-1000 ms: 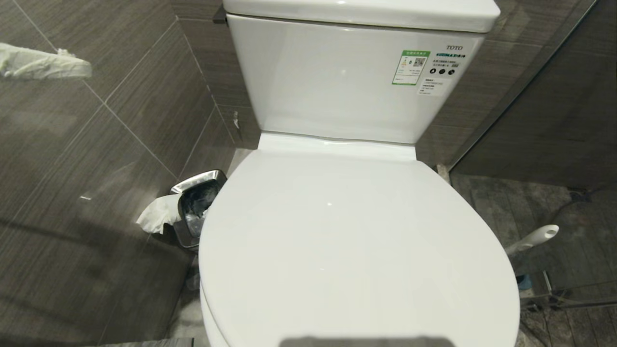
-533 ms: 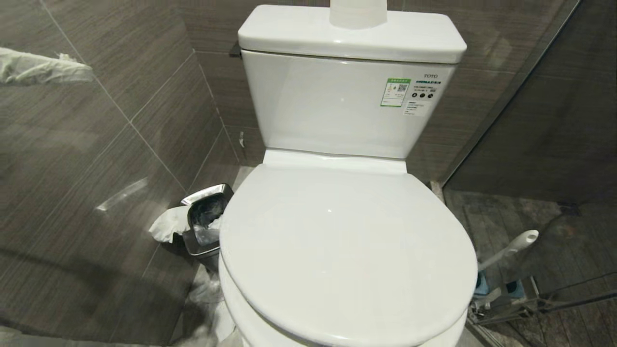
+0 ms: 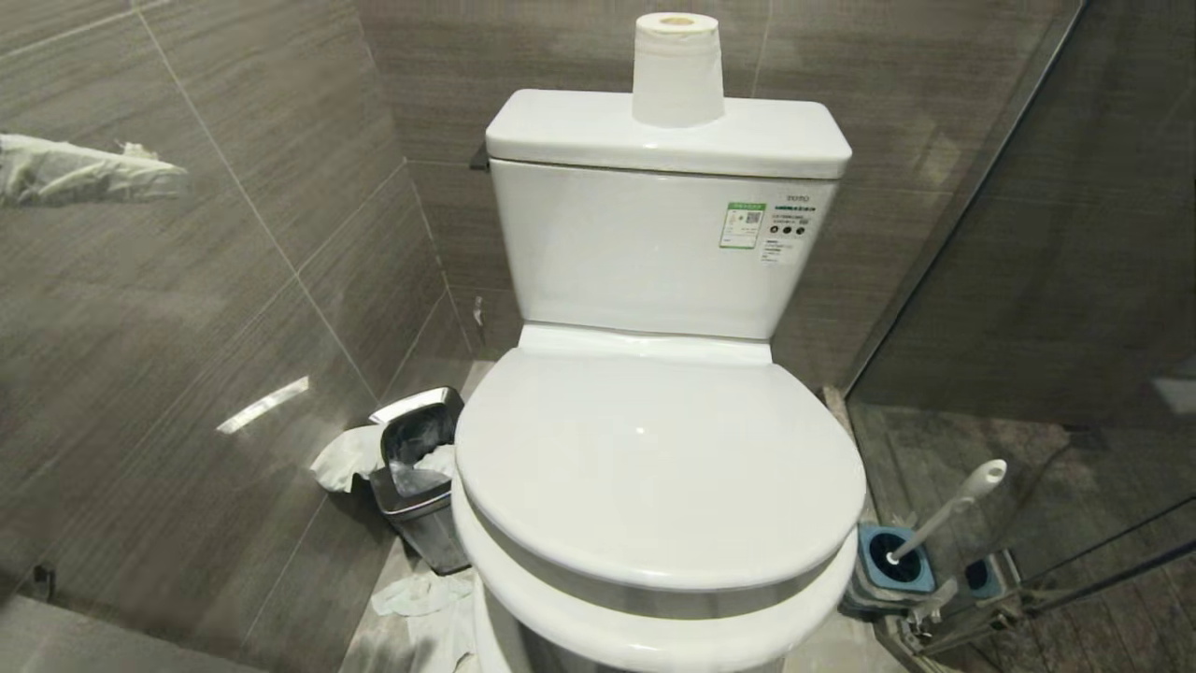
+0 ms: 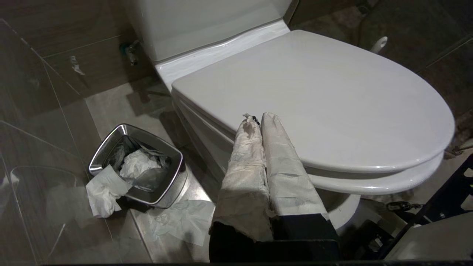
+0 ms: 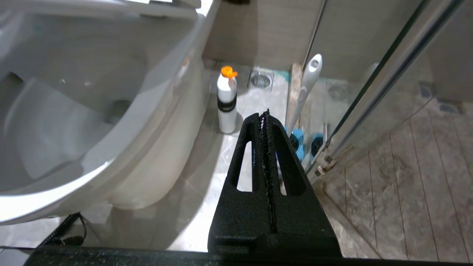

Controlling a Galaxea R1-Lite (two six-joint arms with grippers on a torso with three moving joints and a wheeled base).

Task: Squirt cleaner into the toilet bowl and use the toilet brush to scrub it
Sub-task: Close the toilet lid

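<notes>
On the floor beside the toilet, stands one small steel waste bin (image 3: 420, 486), lid off, stuffed with white tissue (image 4: 138, 164), with one wad (image 4: 103, 190) hanging over its rim and more paper lying flat on the floor (image 4: 181, 221) next to it. The left gripper (image 4: 257, 119) hovers high to the left of the toilet, in front of the left wall, its two paper-wrapped fingers (image 4: 244, 162) pressed together on nothing; the lid is down over the seat. On the cistern (image 3: 654, 252) one toilet roll (image 3: 676, 70) stands upright. To the right of the toilet, on the floor, stands one white bottle with an orange cap (image 5: 227, 99), close against the porcelain; the right gripper (image 5: 264, 114) hangs low there, black fingers (image 5: 255, 147) closed and empty, well short of the bottle. Further right, the toilet brush (image 3: 944, 514) leans in its blue-and-grey square holder (image 3: 892, 565), white handle tilted towards the glass shower screen (image 3: 1028, 280); it is beyond the right fingers and apart from them.
</notes>
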